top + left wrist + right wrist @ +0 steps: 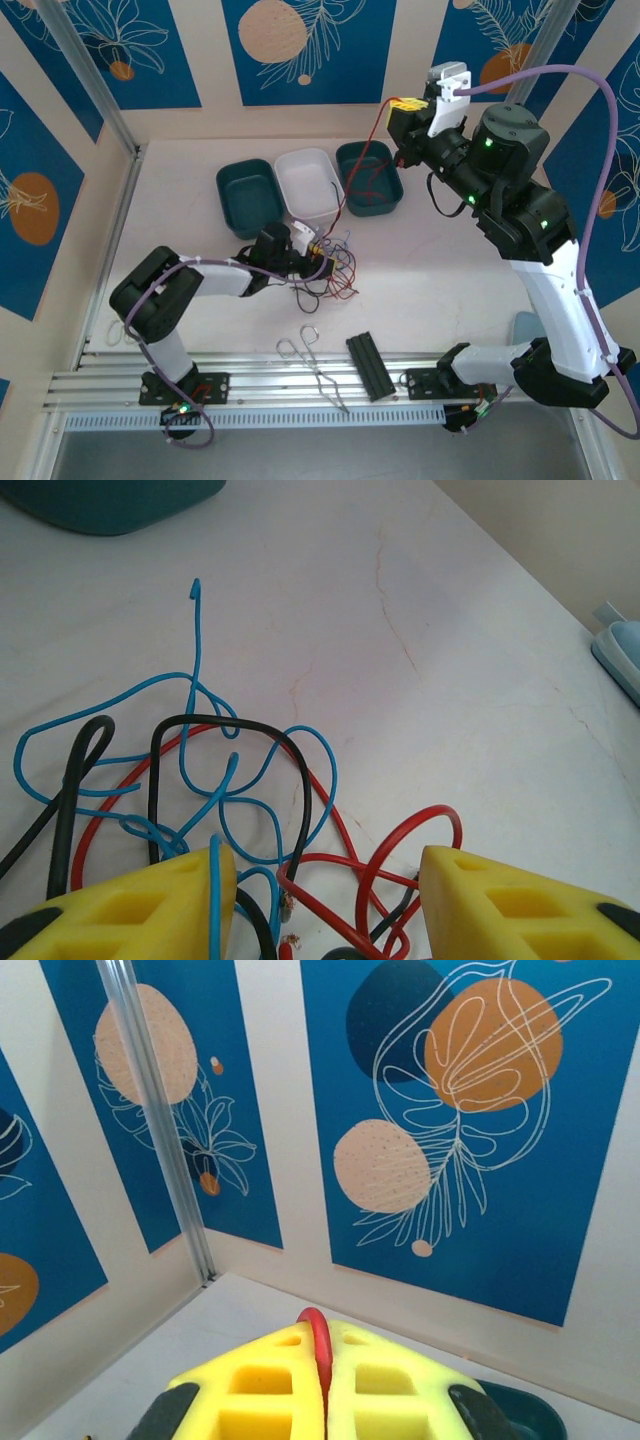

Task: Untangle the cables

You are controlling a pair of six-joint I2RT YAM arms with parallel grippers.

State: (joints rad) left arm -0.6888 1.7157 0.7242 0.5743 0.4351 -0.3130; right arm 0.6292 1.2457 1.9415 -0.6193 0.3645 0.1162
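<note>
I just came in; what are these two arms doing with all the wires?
The right fingers, raised near the back trays, are shut on a red cable that trails down to the pile. The left fingers sit low on the table, apart around the pile of red, blue and black cables, all tangled.
</note>
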